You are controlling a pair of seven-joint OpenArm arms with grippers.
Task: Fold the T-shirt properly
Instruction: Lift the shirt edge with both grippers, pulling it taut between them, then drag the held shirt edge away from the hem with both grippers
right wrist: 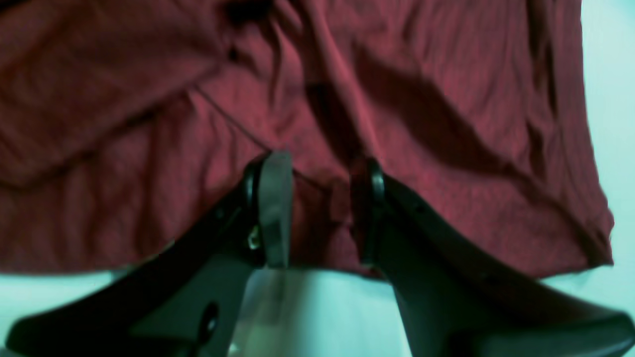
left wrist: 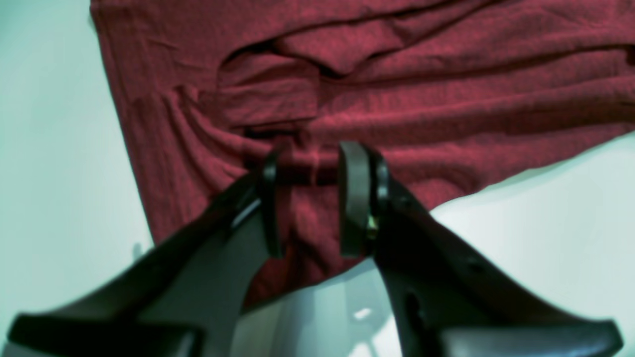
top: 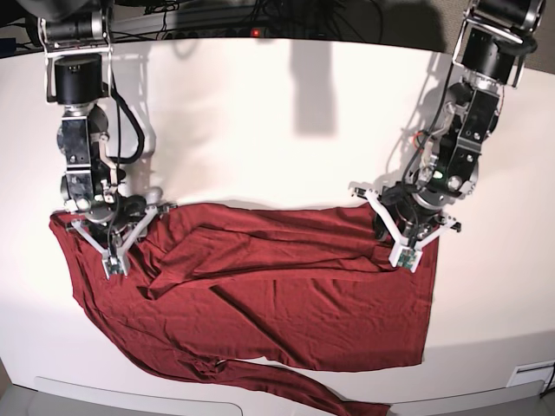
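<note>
Maroon T-shirt [top: 277, 295] spread wrinkled across lower half of white table [top: 286, 121] in base view, my left gripper [left wrist: 310, 198] part open over its upper right edge, my right gripper [right wrist: 317, 213] part open over bunched cloth at upper left edge.

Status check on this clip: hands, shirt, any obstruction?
Left hand and right hand each part open over T-shirt fabric at its far edge. Shirt spread, wrinkled, one sleeve trailing off the table front. No obstruction seen.
</note>
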